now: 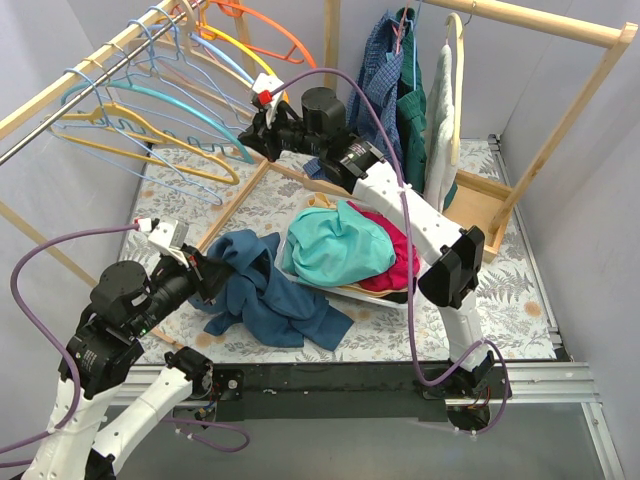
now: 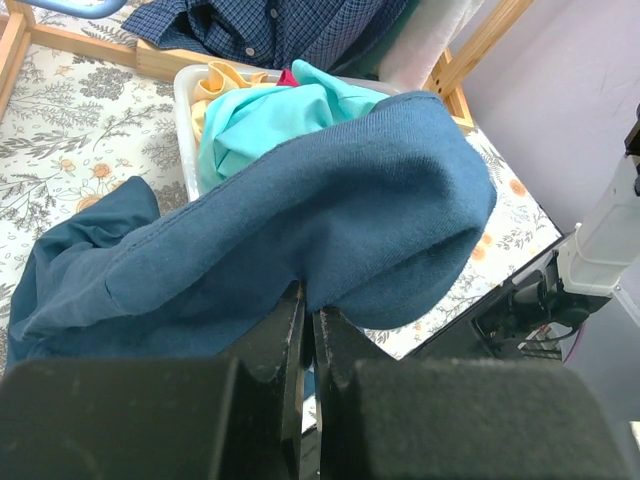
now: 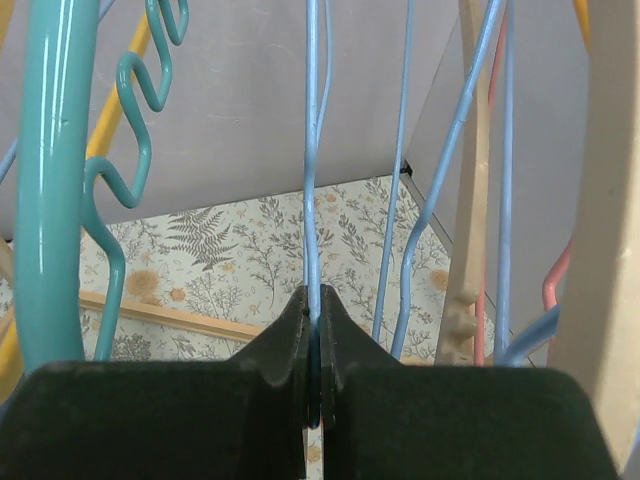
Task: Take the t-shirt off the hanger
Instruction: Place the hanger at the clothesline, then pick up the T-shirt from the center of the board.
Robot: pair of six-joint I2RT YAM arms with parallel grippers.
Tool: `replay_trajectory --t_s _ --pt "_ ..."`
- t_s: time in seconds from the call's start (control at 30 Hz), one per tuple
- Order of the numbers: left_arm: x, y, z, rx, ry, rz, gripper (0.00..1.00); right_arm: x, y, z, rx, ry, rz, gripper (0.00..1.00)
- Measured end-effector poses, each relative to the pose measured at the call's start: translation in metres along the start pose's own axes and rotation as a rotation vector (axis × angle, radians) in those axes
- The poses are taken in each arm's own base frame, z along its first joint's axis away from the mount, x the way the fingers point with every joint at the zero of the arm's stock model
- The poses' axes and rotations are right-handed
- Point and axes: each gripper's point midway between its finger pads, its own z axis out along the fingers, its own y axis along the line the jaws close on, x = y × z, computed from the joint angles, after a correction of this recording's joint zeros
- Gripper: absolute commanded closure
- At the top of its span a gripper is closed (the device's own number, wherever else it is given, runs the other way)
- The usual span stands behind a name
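Observation:
The dark blue t-shirt hangs crumpled from my left gripper over the floral table, with one fold draped against the white bin. My left gripper is shut on a raised fold of it; in the left wrist view the cloth bulges over the closed gripper. My right gripper is up at the left rack. In the right wrist view it is shut on the thin light-blue wire of a hanger. The t-shirt hangs on no hanger.
A white bin holds turquoise, red and yellow clothes. Several coloured hangers hang on the left wooden rack; a thick teal one is beside my right gripper. A plaid shirt and other garments hang on the right rack.

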Motion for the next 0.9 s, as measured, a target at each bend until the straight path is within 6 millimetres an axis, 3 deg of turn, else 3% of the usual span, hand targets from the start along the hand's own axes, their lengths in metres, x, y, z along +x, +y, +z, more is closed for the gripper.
replay_trajectory --t_s 0.07,0.1,0.13,0.23,0.33,0.43,0.67,0.8,0.9 --pt "-0.001 0.000 0.000 0.002 -0.003 -0.002 1.00 0.001 0.000 0.000 0.001 0.000 0.001 0.99" --pt "-0.001 -0.001 0.000 0.002 -0.003 -0.002 1.00 0.001 0.000 0.000 0.002 0.000 0.003 0.91" --pt "-0.001 -0.001 0.000 0.002 -0.003 -0.004 1.00 0.002 0.000 -0.001 0.002 0.004 0.005 0.70" --pt "-0.001 -0.001 0.000 0.003 -0.002 -0.006 1.00 0.009 0.002 -0.006 0.009 0.020 0.020 0.40" --pt "0.001 -0.001 0.000 0.008 0.002 -0.006 1.00 0.014 0.006 -0.018 0.020 0.043 0.032 0.28" --pt "0.003 -0.001 0.002 0.011 0.009 -0.008 1.00 0.011 0.013 -0.039 0.035 0.054 0.038 0.23" --pt "0.010 -0.003 0.016 0.023 0.039 -0.059 1.00 -0.017 0.033 -0.116 0.107 0.030 0.009 0.25" --pt "0.037 0.000 0.041 0.032 0.130 -0.154 1.00 -0.020 0.053 -0.172 0.145 0.016 -0.002 0.25" --pt "0.069 0.009 0.064 0.006 0.225 -0.240 1.00 -0.016 0.068 -0.210 0.168 0.005 -0.003 0.25"
